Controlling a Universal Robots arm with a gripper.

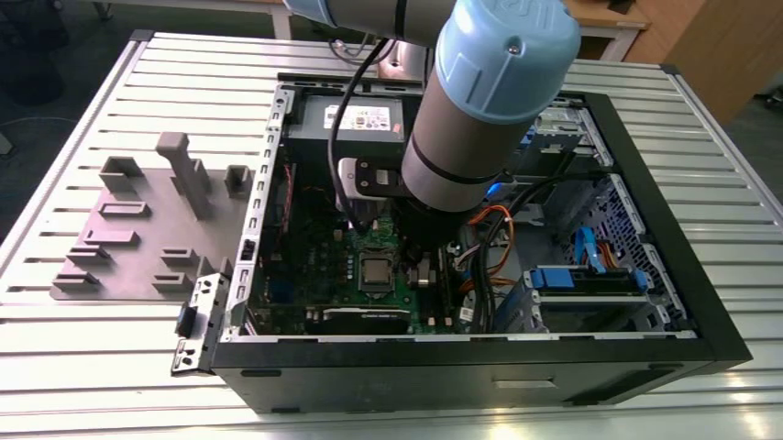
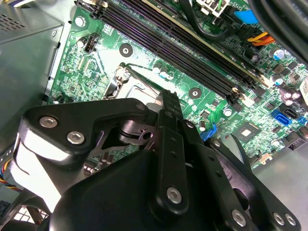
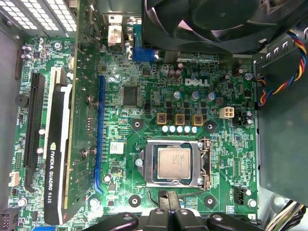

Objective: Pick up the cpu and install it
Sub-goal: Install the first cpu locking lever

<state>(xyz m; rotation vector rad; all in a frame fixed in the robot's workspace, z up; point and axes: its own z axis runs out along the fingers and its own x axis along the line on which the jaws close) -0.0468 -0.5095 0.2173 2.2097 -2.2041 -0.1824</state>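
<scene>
My end effector [image 3: 168,219], maybe shut and empty, hangs by the cpu [image 3: 173,162] in its socket [image 3: 174,163], so I judge installing nearly done.

Hidden and cut-off parts inside the open computer case

In the exterior view the thick grey and blue robot arm [image 1: 471,110] covers much of the green motherboard [image 1: 367,247]. In the second wrist view the black gripper [image 2: 166,103] body hides most of the silver socket frame [image 2: 132,86]. In the first wrist view the black round fan [image 3: 216,21] is cut by the picture's edge.
</scene>
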